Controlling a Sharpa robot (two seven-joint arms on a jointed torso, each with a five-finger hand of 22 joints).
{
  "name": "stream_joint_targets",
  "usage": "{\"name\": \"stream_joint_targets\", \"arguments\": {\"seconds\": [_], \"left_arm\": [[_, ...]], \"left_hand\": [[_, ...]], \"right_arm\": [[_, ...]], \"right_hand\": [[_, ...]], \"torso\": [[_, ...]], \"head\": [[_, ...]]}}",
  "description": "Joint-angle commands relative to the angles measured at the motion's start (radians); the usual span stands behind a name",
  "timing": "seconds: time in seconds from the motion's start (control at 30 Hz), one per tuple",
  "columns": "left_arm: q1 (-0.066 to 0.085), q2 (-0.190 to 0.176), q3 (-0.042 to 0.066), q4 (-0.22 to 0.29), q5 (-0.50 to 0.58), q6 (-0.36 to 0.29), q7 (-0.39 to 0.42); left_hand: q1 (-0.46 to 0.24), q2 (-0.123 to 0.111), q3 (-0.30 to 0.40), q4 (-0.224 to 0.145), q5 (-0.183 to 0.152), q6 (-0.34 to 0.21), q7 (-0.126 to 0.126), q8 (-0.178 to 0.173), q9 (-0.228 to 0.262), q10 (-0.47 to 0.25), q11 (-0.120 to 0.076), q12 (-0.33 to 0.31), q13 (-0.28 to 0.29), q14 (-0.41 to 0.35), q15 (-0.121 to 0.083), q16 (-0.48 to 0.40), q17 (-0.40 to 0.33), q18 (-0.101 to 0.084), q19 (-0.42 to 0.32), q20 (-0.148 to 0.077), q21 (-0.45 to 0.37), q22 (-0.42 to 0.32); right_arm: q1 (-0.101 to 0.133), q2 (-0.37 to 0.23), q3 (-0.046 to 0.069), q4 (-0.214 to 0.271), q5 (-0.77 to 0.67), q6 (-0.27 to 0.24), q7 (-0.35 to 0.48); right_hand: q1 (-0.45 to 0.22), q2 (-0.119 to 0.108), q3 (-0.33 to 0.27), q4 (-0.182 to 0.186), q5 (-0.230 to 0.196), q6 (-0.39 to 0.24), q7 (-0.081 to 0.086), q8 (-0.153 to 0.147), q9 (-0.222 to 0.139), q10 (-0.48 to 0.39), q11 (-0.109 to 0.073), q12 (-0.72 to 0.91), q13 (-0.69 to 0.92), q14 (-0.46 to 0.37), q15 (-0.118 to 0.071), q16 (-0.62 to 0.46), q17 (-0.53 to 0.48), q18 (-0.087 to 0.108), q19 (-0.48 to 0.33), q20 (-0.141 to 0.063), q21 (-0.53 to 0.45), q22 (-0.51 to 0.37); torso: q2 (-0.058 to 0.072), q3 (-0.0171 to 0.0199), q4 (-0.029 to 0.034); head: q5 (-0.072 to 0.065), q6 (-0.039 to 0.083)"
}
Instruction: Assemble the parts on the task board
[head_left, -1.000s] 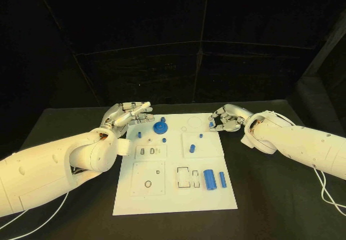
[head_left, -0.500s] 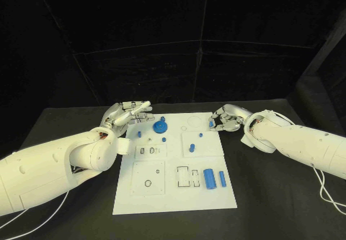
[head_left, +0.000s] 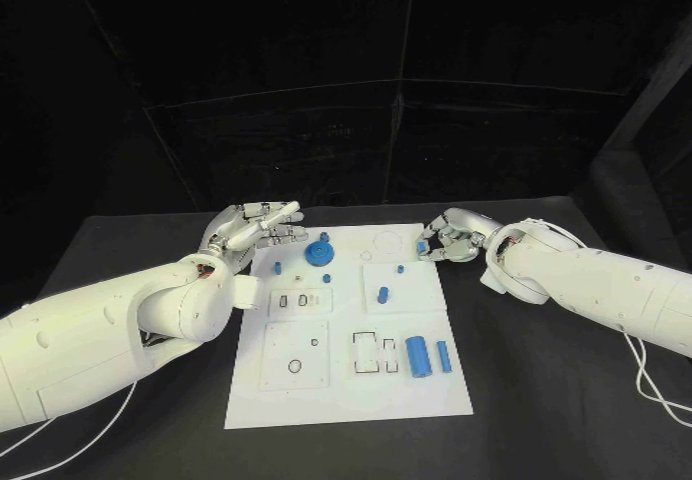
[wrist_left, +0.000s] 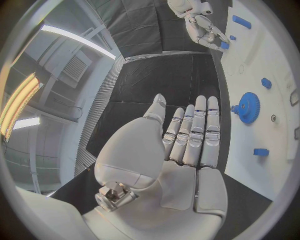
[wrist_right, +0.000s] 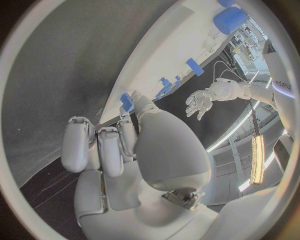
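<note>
parts (head_left: 418, 357) on task board (head_left: 346, 400), table (head_left: 577, 400) beneath

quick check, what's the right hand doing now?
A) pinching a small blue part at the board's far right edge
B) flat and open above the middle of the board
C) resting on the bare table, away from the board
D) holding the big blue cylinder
A: the right hand has its fingers curled on a small blue part at the far right edge of the task board; the large blue cylinder lies untouched on the board.

Dim black surroundings, strong fisheye distortion.
</note>
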Motion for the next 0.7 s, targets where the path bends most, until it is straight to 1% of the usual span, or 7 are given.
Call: {"name": "stream_joint_targets", "arguments": {"seconds": [0.03,0.27,0.33,0.47,0.6,0.7], "left_arm": [[0.001,0.001,0.001,0.0,-0.005,0.014,0.005],[0.001,0.001,0.001,0.0,-0.005,0.017,0.004],[0.001,0.001,0.001,-0.001,-0.005,0.017,0.004],[0.001,0.001,0.001,-0.001,-0.005,0.017,0.005],[0.001,0.002,0.001,-0.002,-0.005,0.016,0.005],[0.001,0.002,0.001,-0.002,-0.005,0.015,0.006]], "left_hand": [[0.001,0.006,0.0,-0.008,0.005,-0.007,0.003,-0.005,-0.001,-0.004,-0.001,-0.006,-0.001,-0.004,0.002,-0.005,0.002,0.012,0.004,0.0,-0.004,-0.001],[0.001,0.006,0.0,-0.008,0.005,-0.007,0.003,-0.005,-0.001,-0.004,-0.001,-0.006,-0.001,-0.004,0.002,-0.005,0.002,0.012,0.004,0.0,-0.004,-0.001],[0.001,0.006,0.0,-0.008,0.005,-0.007,0.003,-0.005,-0.001,-0.004,-0.001,-0.006,-0.001,-0.004,0.002,-0.005,0.002,0.012,0.004,0.0,-0.004,-0.001],[0.001,0.006,0.0,-0.008,0.005,-0.007,0.003,-0.005,-0.001,-0.004,-0.001,-0.006,-0.001,-0.004,0.002,-0.005,0.002,0.012,0.004,0.0,-0.004,-0.001],[0.003,0.006,0.001,-0.011,0.005,-0.007,0.003,-0.005,-0.001,-0.004,-0.001,-0.006,-0.001,-0.004,0.002,-0.006,0.002,0.012,0.005,0.0,-0.005,-0.001],[0.004,0.006,0.002,-0.012,0.005,-0.007,0.003,-0.005,0.0,-0.004,-0.001,-0.006,-0.001,-0.004,0.002,-0.007,0.003,0.012,0.005,0.0,-0.006,-0.001]], "right_arm": [[0.002,0.003,0.0,0.001,-0.01,0.01,-0.003],[0.001,0.007,0.0,0.001,-0.02,0.004,-0.016],[0.001,0.009,0.0,0.0,-0.026,-0.005,-0.023],[0.001,0.01,0.0,0.001,-0.033,-0.03,-0.037],[0.001,0.009,0.0,0.004,-0.038,-0.061,-0.046],[0.001,0.006,0.001,0.01,-0.04,-0.084,-0.051]], "right_hand": [[0.0,0.01,0.009,-0.001,-0.005,0.013,-0.002,0.006,0.002,0.008,0.0,0.006,0.036,0.084,-0.009,0.007,0.173,-0.005,0.007,-0.004,0.004,0.002],[-0.003,0.013,0.011,0.0,-0.009,0.023,-0.005,0.009,0.002,0.009,-0.002,0.007,0.038,0.084,-0.011,0.008,0.175,-0.005,0.007,-0.005,0.005,0.002],[-0.004,0.019,0.015,0.001,-0.011,0.033,-0.009,0.013,0.003,0.01,-0.005,0.009,0.039,0.085,-0.013,0.008,0.175,-0.006,0.008,-0.007,0.005,0.003],[-0.008,0.036,0.025,0.005,-0.009,0.055,-0.018,0.023,0.005,0.013,-0.013,0.011,0.042,0.085,-0.018,0.008,0.176,-0.005,0.007,-0.011,0.004,0.001],[-0.006,0.043,0.032,0.003,-0.009,0.068,-0.024,0.029,0.006,0.015,-0.018,0.013,0.044,0.085,-0.023,0.009,0.177,-0.005,0.008,-0.016,0.005,0.003],[-0.003,0.046,0.038,0.0,-0.011,0.072,-0.027,0.031,0.006,0.016,-0.021,0.013,0.045,0.085,-0.025,0.009,0.178,-0.005,0.008,-0.018,0.006,0.003]], "torso": [[0.0,0.0002,-0.0002],[0.0,0.0002,0.0],[0.0,0.0004,0.0002],[0.0,0.0,0.0004],[0.0,0.0005,0.0008],[0.0,0.0004,0.0016]], "head": [[-0.001,0.0],[-0.001,-0.002],[-0.001,-0.002],[-0.002,-0.003],[-0.003,-0.003],[-0.004,-0.001]]}}
